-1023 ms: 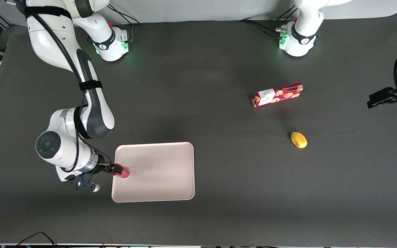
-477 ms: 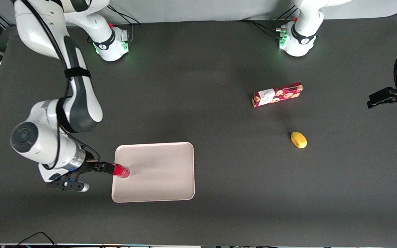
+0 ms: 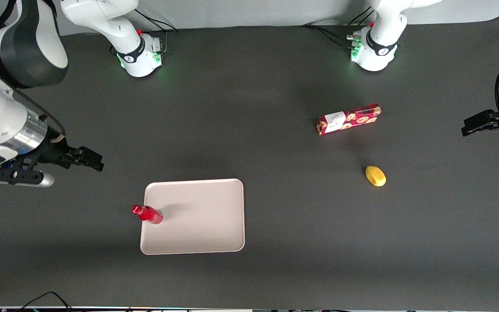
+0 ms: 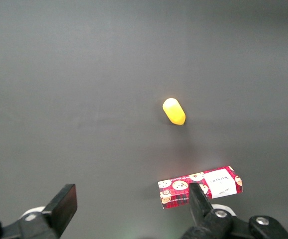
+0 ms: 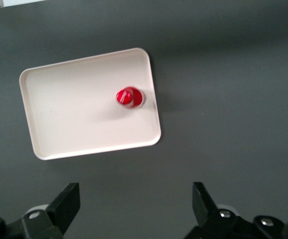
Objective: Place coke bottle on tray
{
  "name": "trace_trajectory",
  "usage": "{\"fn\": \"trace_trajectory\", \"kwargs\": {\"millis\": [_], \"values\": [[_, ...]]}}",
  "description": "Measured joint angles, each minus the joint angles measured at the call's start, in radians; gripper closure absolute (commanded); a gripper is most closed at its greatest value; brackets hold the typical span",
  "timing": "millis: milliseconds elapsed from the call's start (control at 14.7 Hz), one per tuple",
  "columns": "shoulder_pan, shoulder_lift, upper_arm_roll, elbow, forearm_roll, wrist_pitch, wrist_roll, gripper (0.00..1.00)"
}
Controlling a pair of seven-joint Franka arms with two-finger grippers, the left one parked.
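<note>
Standing upright on the tray (image 3: 197,216), the coke bottle (image 3: 147,214) occupies the edge of the tray that lies toward the working arm's end of the tabletop (image 3: 249,277); in the front view its long axis is vertical, base on the tray floor and red cap pointing up, the cap appearing displaced outward past the rim only through the camera's slant. The gripper (image 3: 95,162) hangs in the air well apart from the bottle, farther from the front camera than the tray and toward the working arm's end, its fingers (image 3: 85,156) dark and holding nothing. Toward the parked arm's end lie a red cookie box (image 3: 348,118) and, nearer the front camera than the box, a yellow lemon-like object (image 3: 375,176). In the left wrist view, the cookie box (image 4: 200,186) lies flat with the yellow object (image 4: 174,111) well apart from it on bare tabletop (image 4: 84,74). In the right wrist view, the coke bottle (image 5: 129,97) is seen end-on from above as a round red cap, confirming the upright axis; it stands inside the tray (image 5: 69,119), close to one short rim and apart from both long rims. The fingers (image 5: 68,203) of the gripper (image 5: 136,205) are spread wide, with only tabletop between them.
</note>
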Motion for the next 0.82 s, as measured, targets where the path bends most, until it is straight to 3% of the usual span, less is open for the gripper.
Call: {"fn": "trace_trajectory", "kwargs": {"millis": [205, 818], "values": [[-0.073, -0.125, 0.101, -0.127, -0.025, 0.002, 0.039, 0.00], [-0.295, -0.176, 0.117, -0.185, -0.082, 0.005, 0.008, 0.00]]}}
